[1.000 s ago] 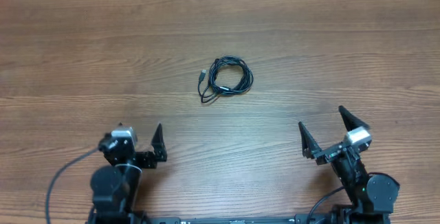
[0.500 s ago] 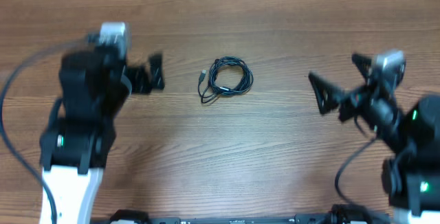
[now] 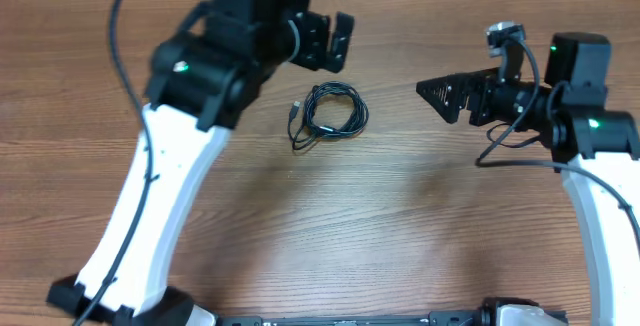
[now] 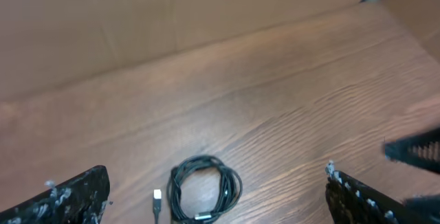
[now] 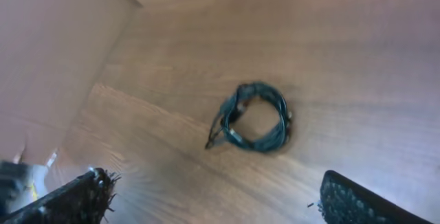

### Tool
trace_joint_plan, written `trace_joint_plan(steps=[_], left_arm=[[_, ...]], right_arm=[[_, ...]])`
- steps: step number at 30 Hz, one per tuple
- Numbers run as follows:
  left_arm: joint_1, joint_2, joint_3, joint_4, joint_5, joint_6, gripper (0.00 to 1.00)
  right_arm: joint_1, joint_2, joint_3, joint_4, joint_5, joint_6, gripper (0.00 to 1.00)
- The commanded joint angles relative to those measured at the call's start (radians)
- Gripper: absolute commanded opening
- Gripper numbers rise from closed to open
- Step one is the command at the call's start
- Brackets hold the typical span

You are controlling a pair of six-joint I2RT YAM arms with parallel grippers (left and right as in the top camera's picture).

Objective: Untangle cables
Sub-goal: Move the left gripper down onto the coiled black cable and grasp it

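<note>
Black cables [image 3: 330, 111] lying coiled mid-frame, untangling not started | left gripper [image 3: 328, 48] hovering upper-centre, fingers apart | right gripper [image 3: 440, 96] hovering right, fingers apart, gripping nothing

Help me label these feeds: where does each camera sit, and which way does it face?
Overhead: above the table, looking straight down; both arms show, left claw and right claw flanking the coiled cable.
Left wrist: on the left arm, looking obliquely down past its own fingers at the coiled cable.
Right wrist: on the right arm, looking down between its fingers at the coiled cable.
Shared: the coiled cable, in all three.
</note>
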Motion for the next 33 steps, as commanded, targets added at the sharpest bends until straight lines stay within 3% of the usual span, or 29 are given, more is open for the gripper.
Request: trace_joint_plan(steps=[1, 4, 15, 26, 28, 33], left_arm=[[0.002, 0.117, 0.016, -0.022, -0.074, -0.138, 1.0], [0.013, 0.224, 0.016, -0.067, -0.069, -0.188, 1.0], [0.016, 0.547, 0.016, -0.206, 0.002, -0.198, 1.0], [0.025, 0.649, 0.014, -0.223, 0.066, -0.219, 1.0], [0.026, 0.65, 0.014, -0.22, 0.062, -0.219, 0.85], [0.026, 0.65, 0.013, -0.239, 0.032, -0.239, 0.91]], right_arm=[[0.0, -0.011, 0.014, -0.021, 0.136, 0.074, 0.95], [0.0, -0.028, 0.014, -0.045, 0.166, 0.08, 1.0], [0.0, -0.056, 0.014, -0.122, 0.167, 0.079, 1.0], [0.0, -0.056, 0.014, -0.152, 0.172, 0.076, 1.0], [0.0, -0.056, 0.014, -0.156, 0.18, 0.075, 1.0], [0.0, -0.056, 0.014, -0.167, 0.191, 0.076, 1.0]])
